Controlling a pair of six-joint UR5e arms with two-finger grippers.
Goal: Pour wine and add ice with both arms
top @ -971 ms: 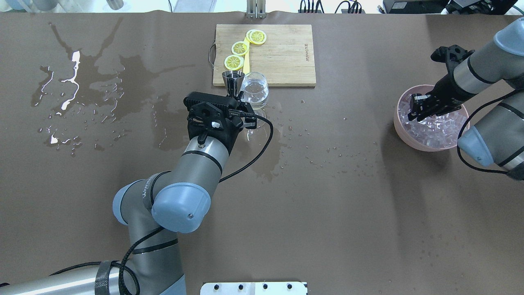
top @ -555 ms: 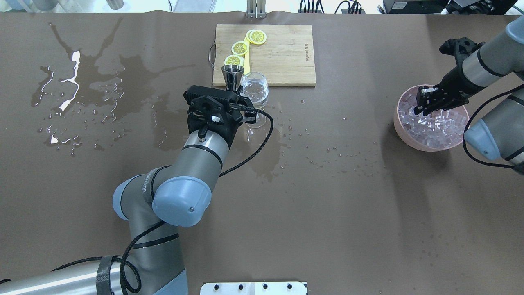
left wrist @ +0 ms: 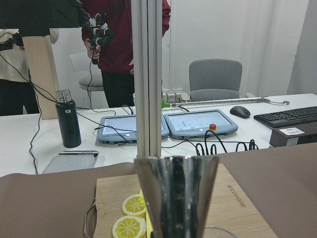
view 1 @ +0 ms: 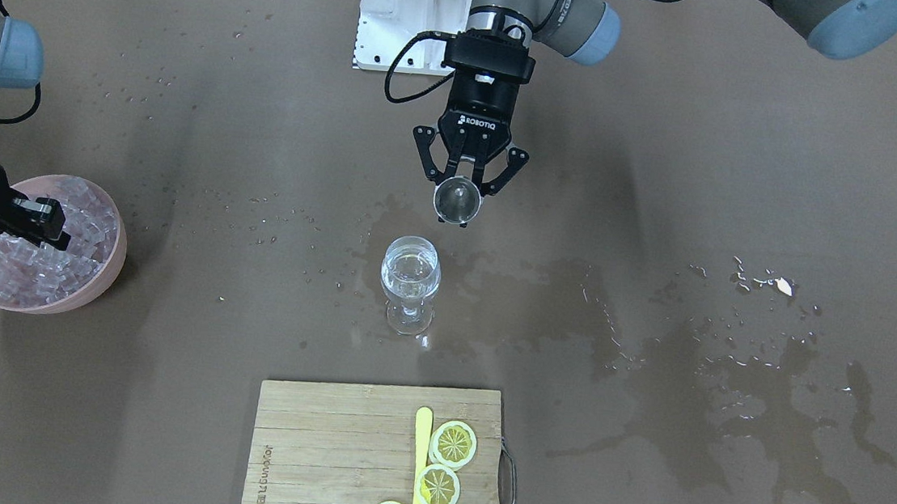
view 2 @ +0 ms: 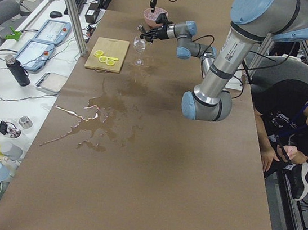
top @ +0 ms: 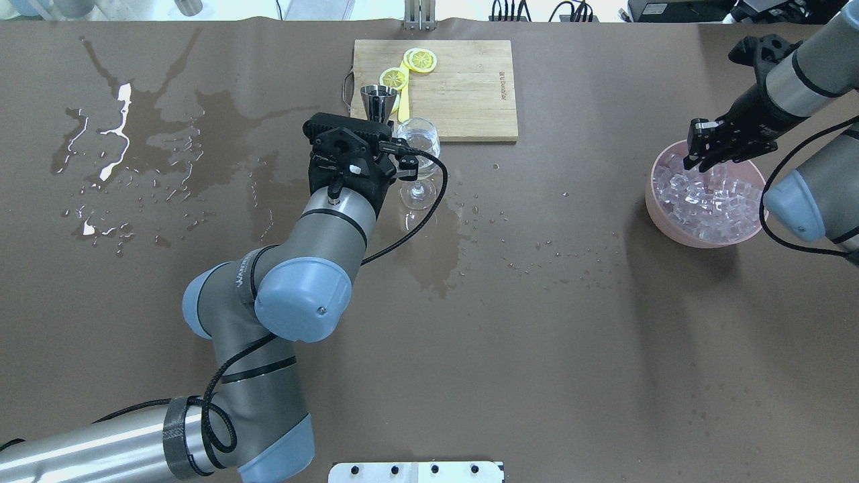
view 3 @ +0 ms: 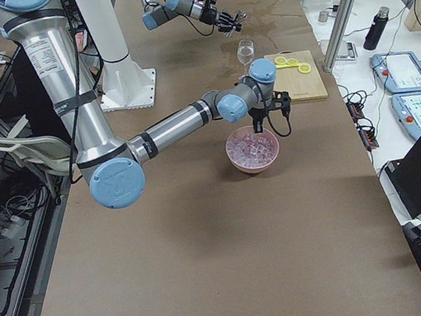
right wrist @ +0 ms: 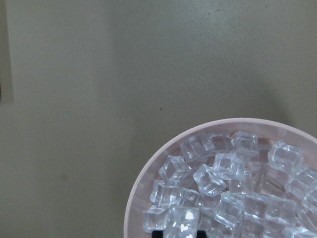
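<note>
My left gripper (view 1: 460, 190) is shut on a steel jigger (view 1: 457, 202), held upright above the table. The jigger (top: 378, 100) hangs beside a stemmed glass (view 1: 409, 281) that stands on the table with a little clear wine (view 1: 410, 269) in it. In the left wrist view the jigger (left wrist: 176, 193) fills the lower middle. My right gripper (top: 698, 151) hovers over the far rim of a pink bowl (top: 661, 221) heaped with ice (top: 711, 198). One ice cube (right wrist: 182, 222) sits pinched between its fingertips, above the heap of ice (right wrist: 237, 198).
A wooden cutting board (top: 463, 87) with lemon slices (top: 421, 60) lies just beyond the glass. Dark wet spill patches (top: 168, 127) spread over the left side of the brown table, and smaller ones sit around the glass. A white bracket (top: 416, 471) is at the near edge.
My left arm carried the jigger toward the glass's rim and the cutting board. My right gripper rose out of the ice toward the bowl's far rim.
</note>
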